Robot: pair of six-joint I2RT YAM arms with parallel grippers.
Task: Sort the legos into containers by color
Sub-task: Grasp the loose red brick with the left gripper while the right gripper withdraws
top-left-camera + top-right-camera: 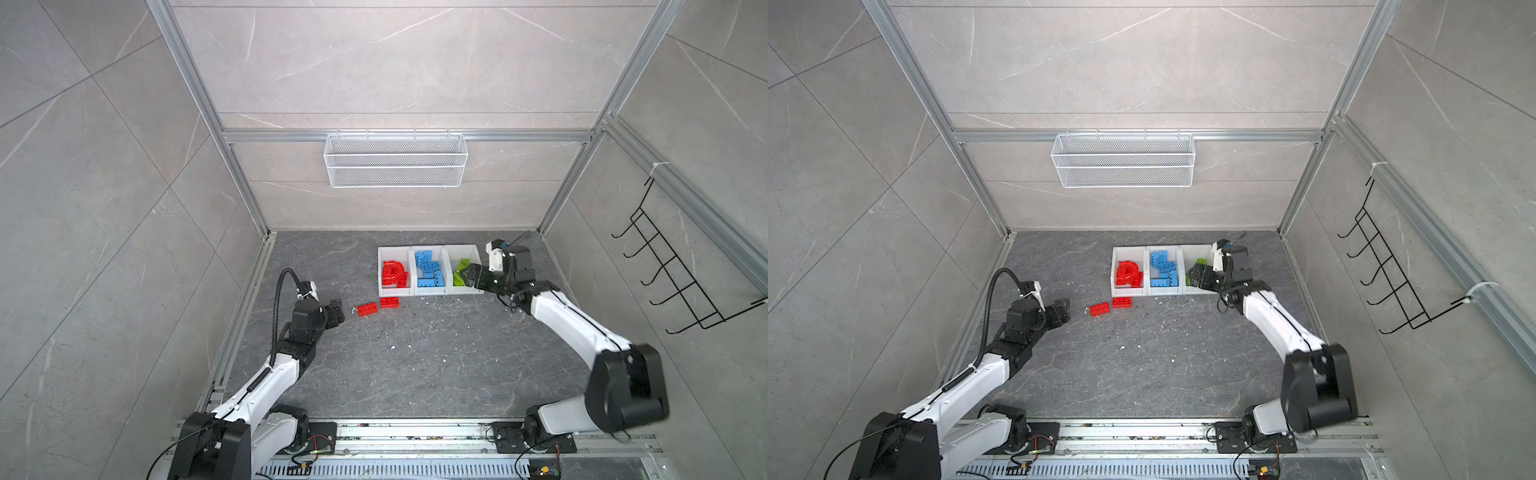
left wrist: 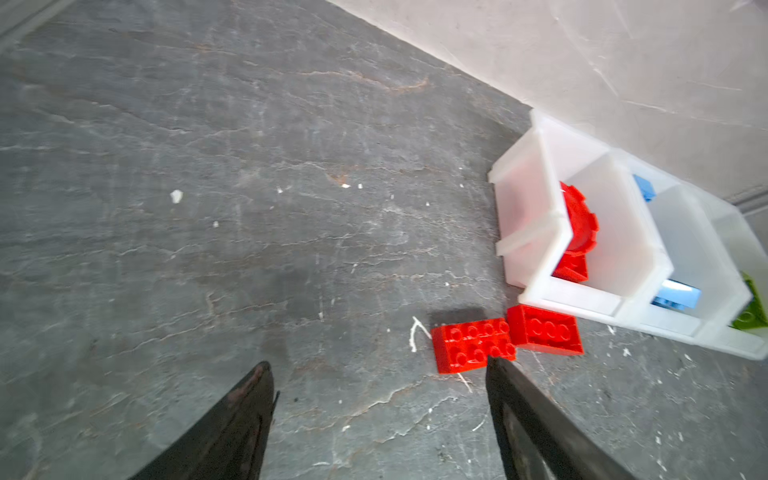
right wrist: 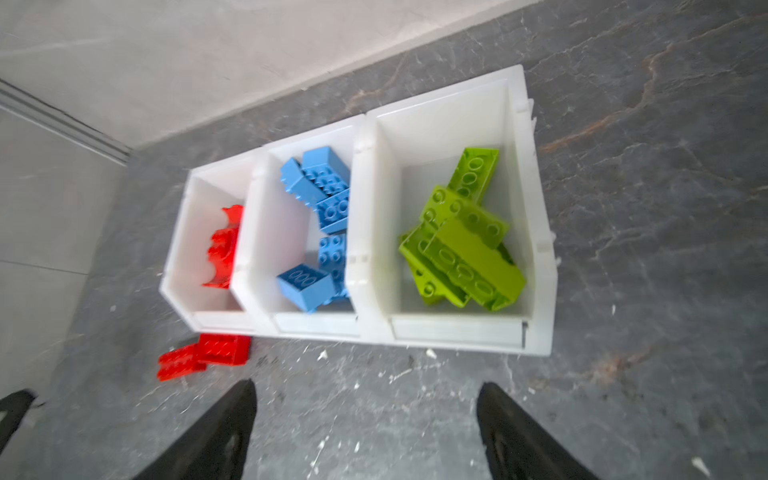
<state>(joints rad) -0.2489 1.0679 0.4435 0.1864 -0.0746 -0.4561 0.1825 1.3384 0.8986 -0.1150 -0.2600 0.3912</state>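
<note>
Three joined white containers (image 1: pixel 395 291) stand in a row near the back wall. The left one holds red legos (image 1: pixel 392 273), the middle one blue legos (image 1: pixel 428 269), the right one lime green legos (image 3: pixel 461 241). Two red bricks (image 1: pixel 367 309) (image 1: pixel 389 302) lie touching on the floor just in front of the left container. My left gripper (image 2: pixel 378 365) is open and empty, low over the floor, with both fingertips short of the nearer red brick (image 2: pixel 471 345), to its left. My right gripper (image 3: pixel 365 386) hangs open and empty over the front of the green container (image 1: pixel 467 291).
A white wire mesh basket (image 1: pixel 395 160) hangs on the back wall. A black hook rack (image 1: pixel 673 266) is on the right wall. Aluminium frame rails (image 1: pixel 249 286) edge the dark stone floor, which has small white specks (image 1: pixel 392 347).
</note>
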